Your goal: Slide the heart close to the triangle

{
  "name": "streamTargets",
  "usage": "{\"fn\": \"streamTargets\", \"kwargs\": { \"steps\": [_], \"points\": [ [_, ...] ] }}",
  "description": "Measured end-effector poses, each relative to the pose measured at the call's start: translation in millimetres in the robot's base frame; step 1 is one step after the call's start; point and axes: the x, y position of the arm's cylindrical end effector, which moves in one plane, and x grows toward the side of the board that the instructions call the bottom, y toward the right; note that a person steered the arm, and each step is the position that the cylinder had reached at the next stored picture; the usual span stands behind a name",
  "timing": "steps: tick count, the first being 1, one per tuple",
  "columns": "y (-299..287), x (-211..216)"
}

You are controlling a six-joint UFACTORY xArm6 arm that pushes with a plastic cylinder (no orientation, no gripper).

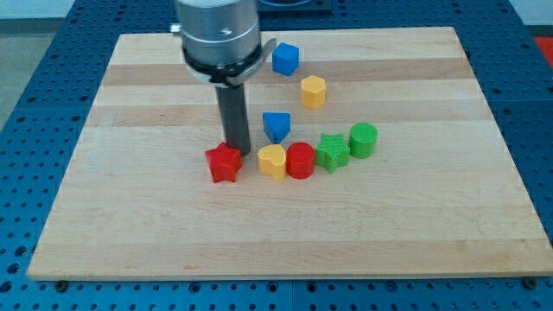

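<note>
The yellow heart (272, 161) lies near the board's middle, touching a red cylinder (301, 161) on its right. The blue triangle (276, 126) sits just above the heart, a short gap away. My tip (239, 153) rests on the board between the red star (224, 162) and the yellow heart, close to the star's upper right edge and left of the heart. The rod rises from there to the arm's grey body at the view's top.
A green star (332, 152) and a green cylinder (364, 139) continue the row to the right. A blue cube (285, 59) and a yellow hexagon (314, 91) lie toward the top. The wooden board (130, 216) sits on a blue perforated table.
</note>
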Motion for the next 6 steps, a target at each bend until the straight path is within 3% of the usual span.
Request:
{"fn": "streamTargets", "kwargs": {
  "steps": [2,6],
  "points": [
    [9.4,40.2],
    [45.8,40.3]
  ]
}}
